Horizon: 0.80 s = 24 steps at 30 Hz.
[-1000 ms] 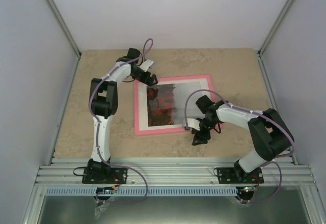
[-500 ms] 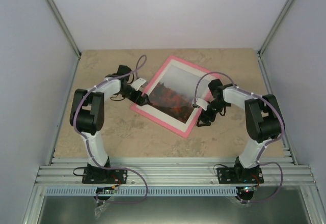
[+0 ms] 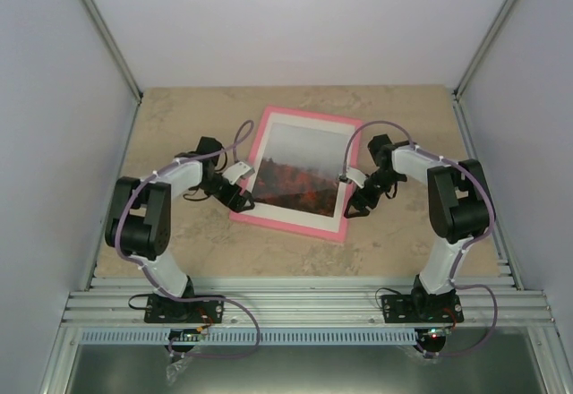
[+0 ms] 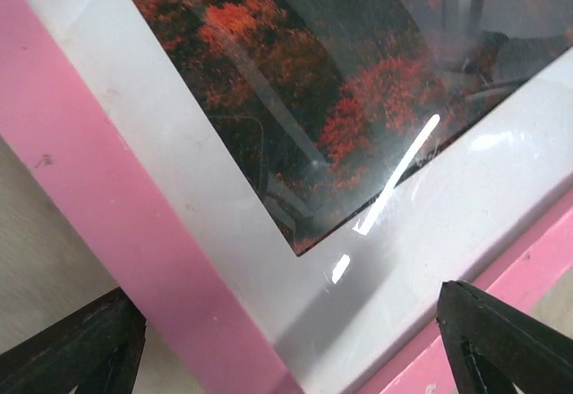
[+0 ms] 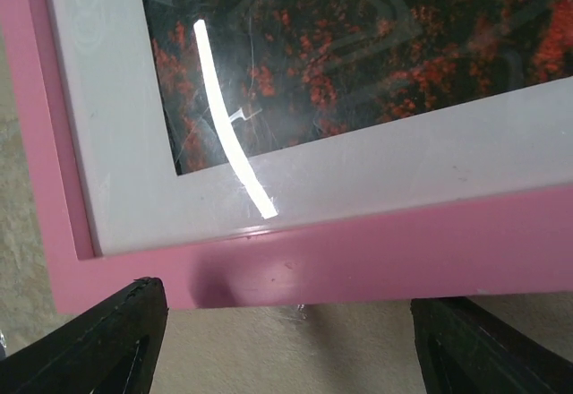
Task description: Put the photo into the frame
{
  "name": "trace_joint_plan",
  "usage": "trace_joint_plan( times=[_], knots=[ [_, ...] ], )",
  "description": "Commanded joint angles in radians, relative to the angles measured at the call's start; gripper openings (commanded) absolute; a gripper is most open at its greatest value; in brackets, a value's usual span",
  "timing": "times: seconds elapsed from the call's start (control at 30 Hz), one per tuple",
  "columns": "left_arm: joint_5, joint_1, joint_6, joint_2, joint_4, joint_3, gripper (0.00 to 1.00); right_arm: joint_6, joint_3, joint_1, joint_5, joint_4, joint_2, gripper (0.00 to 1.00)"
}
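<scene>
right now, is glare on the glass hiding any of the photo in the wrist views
Left wrist: one thin white streak on the clear pane over the red-orange landscape photo, plus faint reflections; little hidden. Right wrist: a curved white streak crosses the photo's corner and white border; pink rectangular frame sharp. Top external: no glare.

Your left pincer [image 4: 282, 327] shows two black fingertips [image 4: 81, 345] standing wide apart at the bottom corners. Between them a corner of the pink frame [image 4: 116, 233] points down. Its white border [image 4: 179, 170] and the photo [image 4: 304, 89] of red-orange trees lie under glare-streaked glass [image 4: 387, 188]. Beige worktop [image 4: 31, 260] shows at left.
</scene>
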Motion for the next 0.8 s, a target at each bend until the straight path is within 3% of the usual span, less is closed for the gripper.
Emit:
trace_joint_plan(
  times=[0.0,0.6,0.77],
  knots=[
    [0.245,-0.075,0.069,-0.033,-0.083,-0.064,0.90,-0.037,-0.020,0.037,-0.199,0.081,0.025,0.77],
    [0.193,-0.148,0.038,-0.151,-0.069,-0.128,0.89,-0.019,-0.050,0.036,-0.189,0.094,-0.007,0.79],
    [0.156,-0.148,0.004,-0.211,-0.054,-0.123,0.98,-0.021,-0.068,0.031,-0.183,0.061,-0.061,0.81]
  ],
)
